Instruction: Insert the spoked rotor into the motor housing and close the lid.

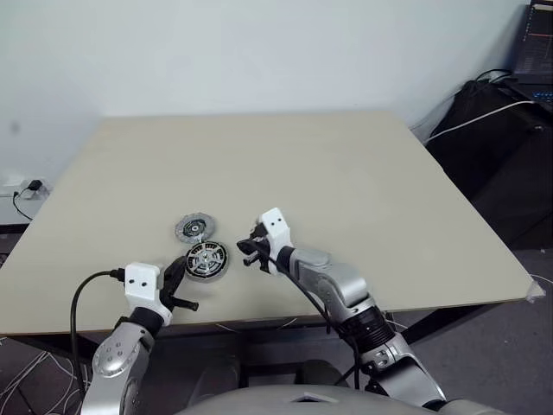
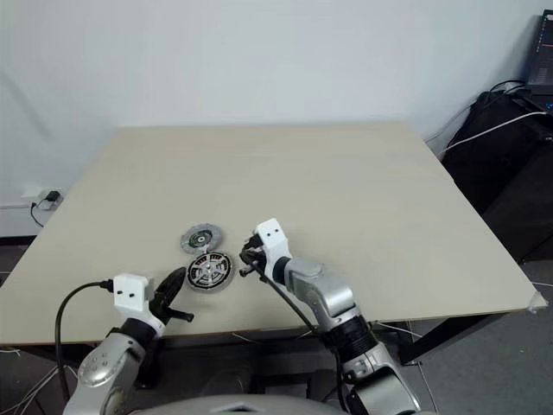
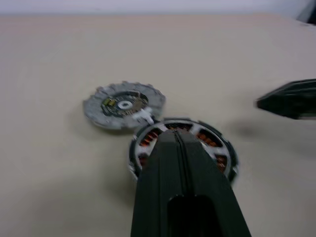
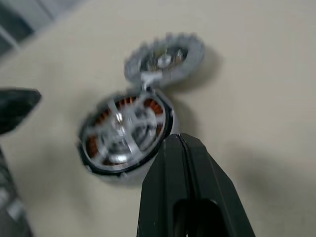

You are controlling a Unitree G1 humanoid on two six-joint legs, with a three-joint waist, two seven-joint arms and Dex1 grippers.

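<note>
The motor housing (image 1: 207, 259) lies near the table's front edge, its copper windings ringed by a dark rim. The spoked rotor (image 4: 123, 131) sits inside it, silver spokes over the windings. The lid (image 1: 194, 228) lies flat just behind the housing, touching its rim, dark centre face up. My left gripper (image 1: 180, 264) is shut and empty, its tip just left of the housing. In the left wrist view its fingers (image 3: 177, 148) cover part of the housing (image 3: 217, 148). My right gripper (image 1: 249, 251) is shut and empty, close to the housing's right side.
The beige table (image 1: 346, 190) stretches far back and to the right. Dark bags and cables (image 1: 492, 130) sit on the floor beyond the table's right edge. A wall socket with a plug (image 1: 30, 186) is at the left.
</note>
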